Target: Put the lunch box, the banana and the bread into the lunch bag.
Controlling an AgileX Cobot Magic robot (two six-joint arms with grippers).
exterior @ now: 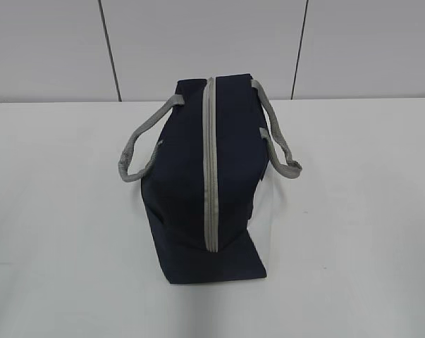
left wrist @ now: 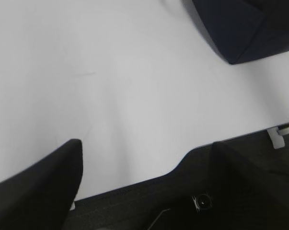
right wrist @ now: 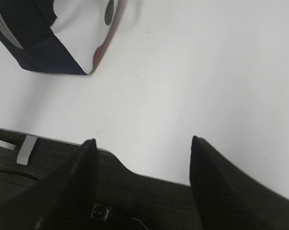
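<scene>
White desk [exterior: 64,232], grey panelled wall | navy-blue fabric lunch bag [exterior: 187,190] zipped shut, centre | left tool [left wrist: 144,187], right tool [right wrist: 142,184] both agape, empty | risk: no food visible; closed zip blocks loading.

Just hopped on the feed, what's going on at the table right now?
Nothing is being handled. The lunch bag stands alone on the white table, its grey zipper running closed along the top and its strap handles flopped to either side. The left end effector and right end effector are both open and empty, hovering near the table's front edge, apart from the bag. No lunch box, banana or bread shows in any view.
</scene>
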